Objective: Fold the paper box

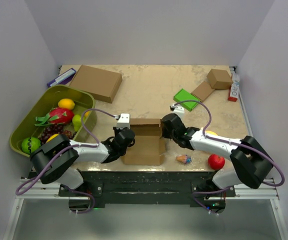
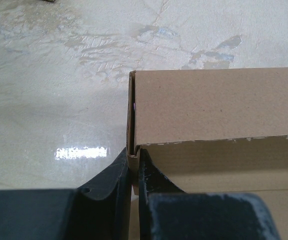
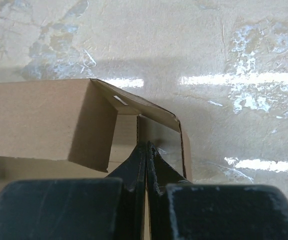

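The paper box [image 1: 145,142] is a brown cardboard mailer, half folded, lying near the front middle of the table with its back panel raised. My left gripper [image 1: 125,136] is at its left end. In the left wrist view that gripper [image 2: 134,162] is shut on the box's doubled left side wall [image 2: 132,120], one finger outside and one inside. My right gripper [image 1: 165,128] is at the box's right end. In the right wrist view it [image 3: 146,148] is shut with nothing between its fingers, its tips inside the box beside the upright right side flap [image 3: 159,137].
A green bin [image 1: 23,131] of fruit stands at the left. At the back lie a larger brown box [image 1: 96,82], a small cube-like box [image 1: 219,78] and a green pad [image 1: 186,99]. A red apple [image 1: 216,161] and a wrapped sweet [image 1: 184,159] lie near the right arm.
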